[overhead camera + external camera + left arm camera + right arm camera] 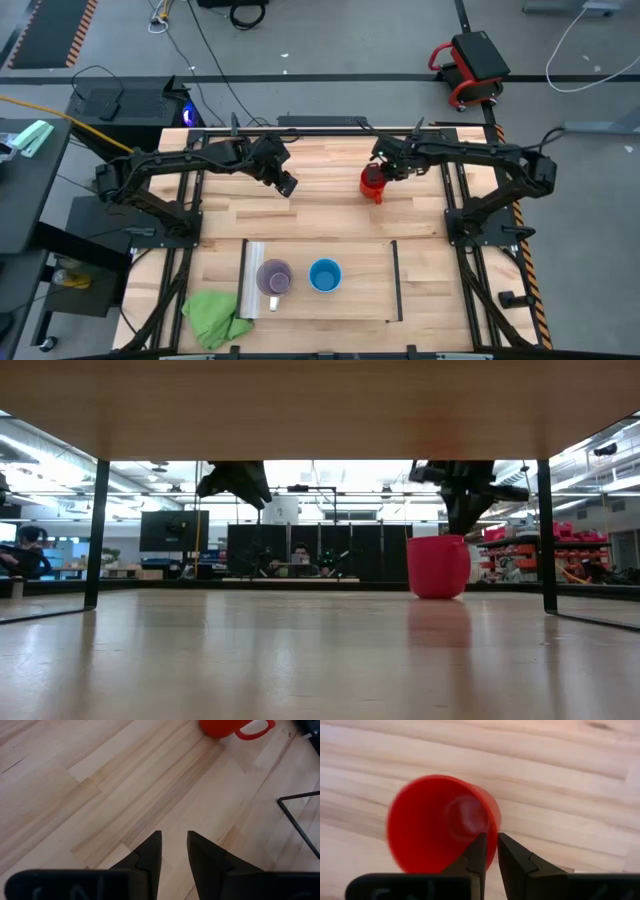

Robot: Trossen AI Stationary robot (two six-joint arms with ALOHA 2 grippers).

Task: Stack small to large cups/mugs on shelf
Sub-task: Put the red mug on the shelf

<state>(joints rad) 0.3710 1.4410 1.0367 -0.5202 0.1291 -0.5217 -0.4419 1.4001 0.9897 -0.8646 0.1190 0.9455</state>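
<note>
The worktop point(330, 215) is big and made of pale wood. The shelf point(360, 285) lies flat on its near side. The purple mug point(273, 277) and the blue mug point(325, 275) already stand on the shelf, side by side. The red mug point(373, 183) stands well apart from them, upright on the far side of the worktop.

The step now is picking up the red mug. To do it well, the right gripper point(490, 851) should bite firmly on the rim, with one finger inside the mug and one outside. Then it should lift straight up, so the mug does not tip or slide. The red mug looks the smallest, so I think it should go at the top, set inside the larger mugs.

The right arm reaches in from its side, and its gripper comes down on the red mug from above. Its fingers are only a little apart and sit over the mug's rim. I cannot tell if they squeeze it yet.

The left gripper point(174, 851) hangs above bare wood near the middle of the worktop. Its fingers are a little apart and hold nothing.
</note>
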